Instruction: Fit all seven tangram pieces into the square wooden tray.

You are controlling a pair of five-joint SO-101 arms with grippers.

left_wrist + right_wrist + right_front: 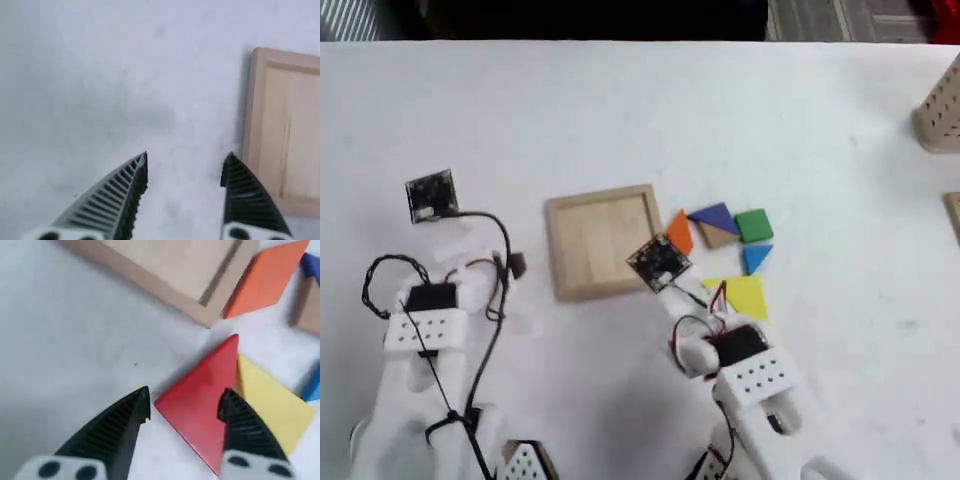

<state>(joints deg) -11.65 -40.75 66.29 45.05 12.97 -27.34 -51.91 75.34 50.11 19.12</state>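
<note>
Plainly square wooden tray (603, 242), red triangle (202, 400)

A white table (620, 110) runs back to a dark strip (570, 18) of room beyond its far edge.

Left arm (420, 330) and right arm (755, 380) were white shells with hole grids, loose black cables, red wire on the right one. Left gripper (187, 155) and right gripper (186, 390) had black, ribbed, pointed fingers.

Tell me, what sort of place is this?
Probably a robotics lab or workshop: two white, wire-draped robot arms, left and right, stand at a plain white table holding a square wooden tray and coloured tangram pieces.
</note>
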